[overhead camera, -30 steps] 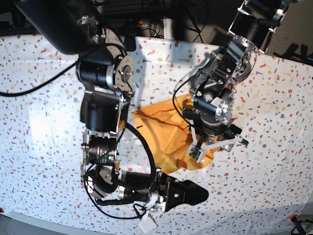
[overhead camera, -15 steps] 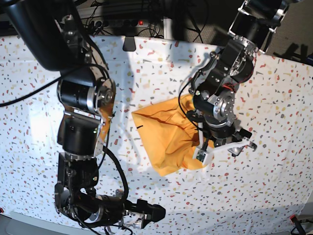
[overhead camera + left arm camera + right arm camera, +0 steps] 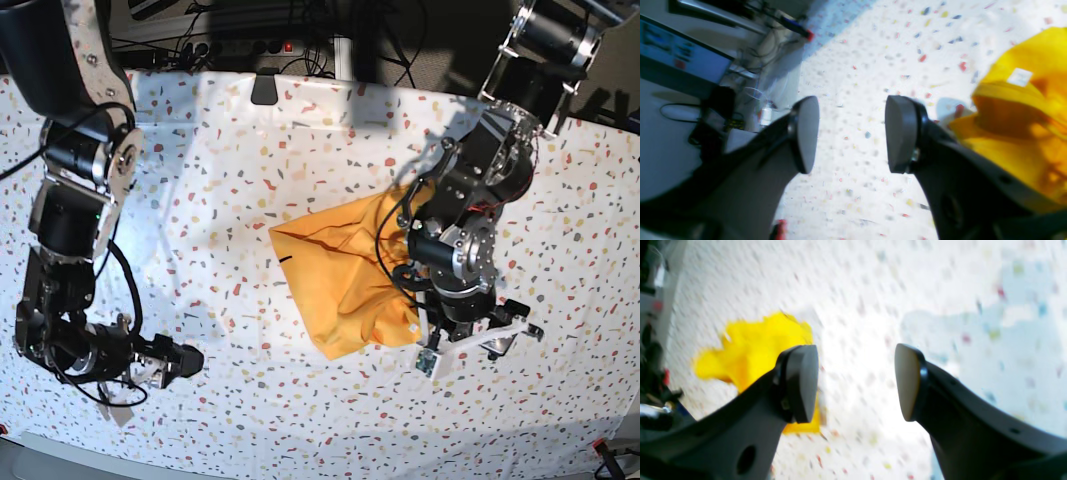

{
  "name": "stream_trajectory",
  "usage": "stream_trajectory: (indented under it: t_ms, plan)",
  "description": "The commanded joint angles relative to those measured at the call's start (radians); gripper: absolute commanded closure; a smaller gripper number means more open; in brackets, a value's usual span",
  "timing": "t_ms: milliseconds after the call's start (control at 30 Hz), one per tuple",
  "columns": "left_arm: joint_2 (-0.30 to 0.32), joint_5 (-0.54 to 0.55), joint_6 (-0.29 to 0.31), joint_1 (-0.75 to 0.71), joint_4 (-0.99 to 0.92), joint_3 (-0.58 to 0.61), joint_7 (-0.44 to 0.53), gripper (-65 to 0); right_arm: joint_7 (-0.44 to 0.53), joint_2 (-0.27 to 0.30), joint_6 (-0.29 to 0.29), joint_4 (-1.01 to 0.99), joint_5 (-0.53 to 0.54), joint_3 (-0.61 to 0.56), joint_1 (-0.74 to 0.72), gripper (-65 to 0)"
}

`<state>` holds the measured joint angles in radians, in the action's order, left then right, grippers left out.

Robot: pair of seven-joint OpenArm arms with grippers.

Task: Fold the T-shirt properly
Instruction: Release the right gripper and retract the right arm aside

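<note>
Both arms had pulled back from the shirt (image 3: 345, 285) – left gripper (image 3: 850, 133) and right gripper (image 3: 857, 383) gaped empty; soft, light cloth, best pinched at an edge.

Swings away from the crumpled mustard yellow-orange T-shirt (image 3: 345, 285): right black two-finger gripper (image 3: 185, 360), earlier high over the front middle of the white speckled terrazzo cloth (image 3: 300, 140), now far out by the cloth's left front edge. Uncovers the garment's left side. Shifts slightly toward the front right, off the fabric it seemed to overlap before: left gripper (image 3: 480, 340).
</note>
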<state>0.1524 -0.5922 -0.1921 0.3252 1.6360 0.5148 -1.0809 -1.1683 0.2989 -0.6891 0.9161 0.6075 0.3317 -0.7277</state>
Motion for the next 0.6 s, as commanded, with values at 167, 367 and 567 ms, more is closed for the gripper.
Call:
stream_trajectory:
  t_ms: [167,367,567]
  plan:
    - [-0.014,0.273,-0.001,0.026,0.107,-0.003,0.126,-30.5,0.021,0.114,-0.009,0.016,0.071,0.002,0.061,-36.0]
    - [-0.093,0.579,0.249,0.014,0.097,-0.003,0.184,-30.5,0.019,0.175,-0.009,0.016,0.089,0.003,0.094,-35.9]
    - [-0.151,0.48,0.249,0.008,-0.004,-0.003,0.193,-30.5,0.008,0.193,-0.009,0.016,0.138,0.002,0.094,-35.9]
